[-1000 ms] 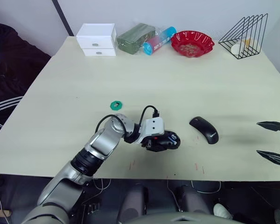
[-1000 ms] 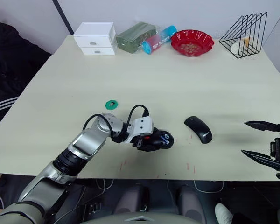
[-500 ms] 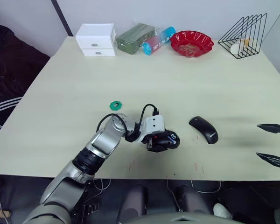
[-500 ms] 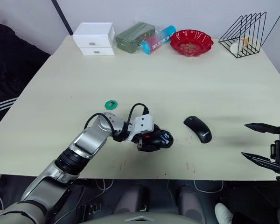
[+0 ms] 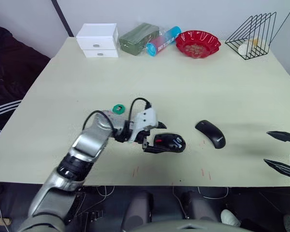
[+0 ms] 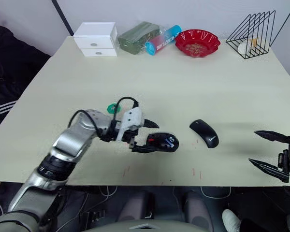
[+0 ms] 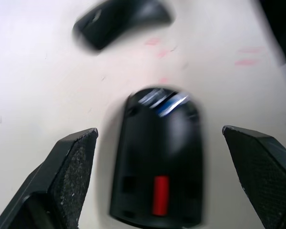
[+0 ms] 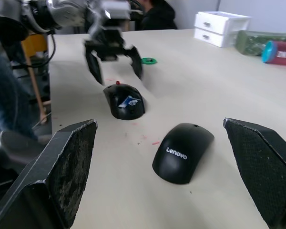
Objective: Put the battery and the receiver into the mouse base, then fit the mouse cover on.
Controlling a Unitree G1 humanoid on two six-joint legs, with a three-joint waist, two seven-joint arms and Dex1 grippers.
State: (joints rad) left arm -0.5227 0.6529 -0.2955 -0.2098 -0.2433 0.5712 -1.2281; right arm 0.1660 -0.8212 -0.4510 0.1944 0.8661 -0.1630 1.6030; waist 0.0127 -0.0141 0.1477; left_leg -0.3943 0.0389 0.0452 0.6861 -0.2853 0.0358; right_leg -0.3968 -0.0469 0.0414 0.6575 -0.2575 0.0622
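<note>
Mouse base (image 5: 169,143) between mouse cover (image 5: 210,134) and wide-spread left gripper (image 5: 152,137), green ring (image 5: 118,108) behind.

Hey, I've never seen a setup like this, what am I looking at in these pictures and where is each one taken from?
This is a humanoid robot with two arms, each ending in a two-fingered gripper. Two pictures come from cameras in its head, looking down over a table. The other two come from cameras on its wrists, looking along the fingers. The left gripper is open, just beside the mouse base, holding nothing. The mouse cover lies apart, to the right. The right gripper is open near the table's right edge. At the far edge stand white drawers, a red bowl and a wire rack.
</note>
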